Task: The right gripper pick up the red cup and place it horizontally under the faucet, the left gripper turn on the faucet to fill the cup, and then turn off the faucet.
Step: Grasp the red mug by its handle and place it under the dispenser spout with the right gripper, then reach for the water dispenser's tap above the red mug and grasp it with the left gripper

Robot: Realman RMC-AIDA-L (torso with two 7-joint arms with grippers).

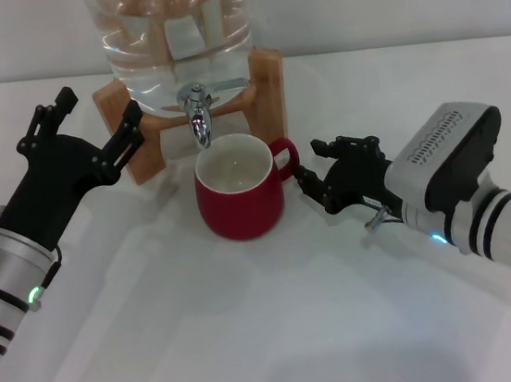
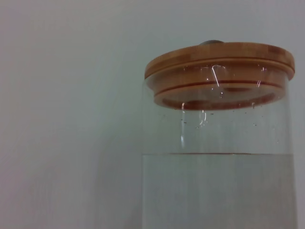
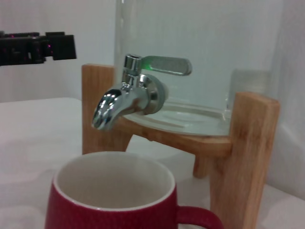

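Note:
The red cup (image 1: 240, 198) stands upright on the white table right below the chrome faucet (image 1: 196, 112), its handle toward my right arm. The right wrist view shows the cup (image 3: 112, 205) under the spout of the faucet (image 3: 131, 93); no water runs. My right gripper (image 1: 333, 174) is open and empty, just right of the cup's handle, apart from it. My left gripper (image 1: 89, 127) is open and empty, raised left of the faucet beside the wooden stand (image 1: 266, 83). A fingertip of the left gripper (image 3: 35, 47) shows far off in the right wrist view.
The clear water jug (image 1: 171, 34) sits in the stand at the table's back edge. Its wooden lid (image 2: 219, 71) and water level show in the left wrist view. A white wall stands behind the jug.

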